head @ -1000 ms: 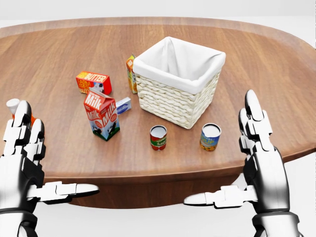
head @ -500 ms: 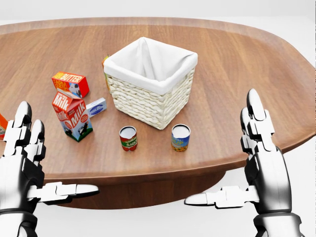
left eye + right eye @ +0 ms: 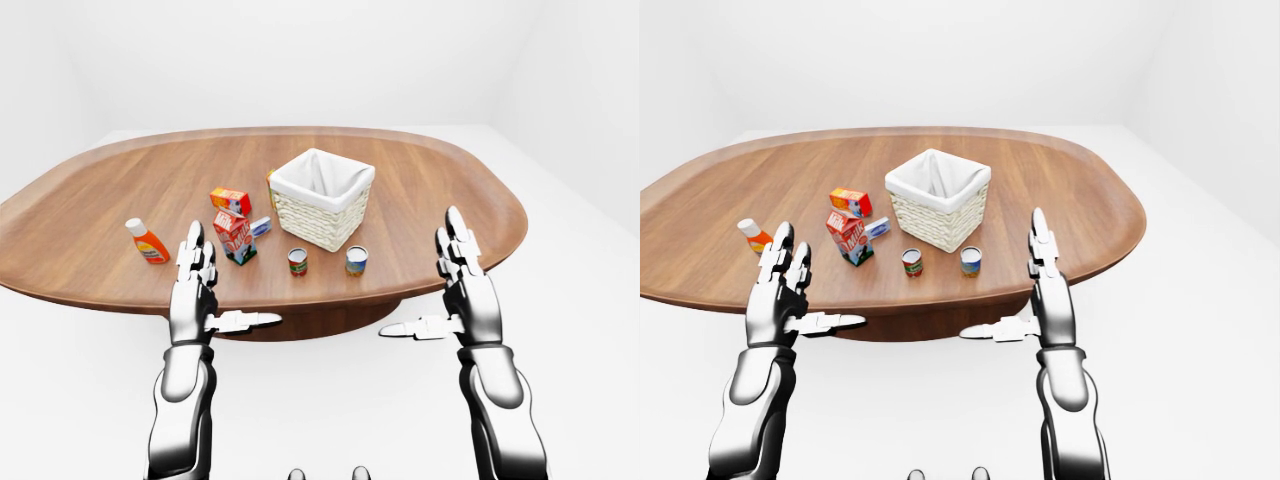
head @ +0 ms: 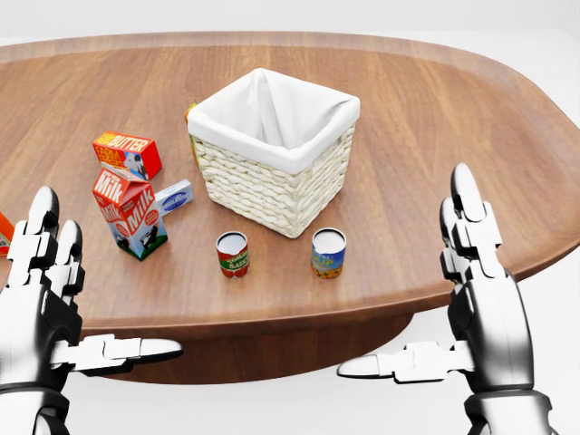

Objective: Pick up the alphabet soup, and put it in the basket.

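Note:
In the head view the alphabet soup (image 4: 328, 253), a small can with a blue and orange label, stands upright on the wooden table (image 4: 435, 118) just below the basket. The wicker basket (image 4: 272, 192) has a white cloth liner, and nothing shows inside it. My left hand (image 4: 95, 290) is open at the lower left, off the table's near edge. On the lower right my right hand (image 4: 408, 281) is open too, level with the can and well to its right. Neither hand touches anything.
A red-labelled can (image 4: 233, 254) stands just left of the soup. A milk carton (image 4: 130, 211), a butter box (image 4: 126, 154) and a small blue-white box (image 4: 174, 196) lie left of the basket. An orange carton (image 4: 192, 118) peeks from behind it. An orange bottle (image 3: 146, 241) stands far left.
The whole picture has shifted left, so the camera has moved right; the basket and soup now sit nearer the centre. Both hands keep the same open pose.

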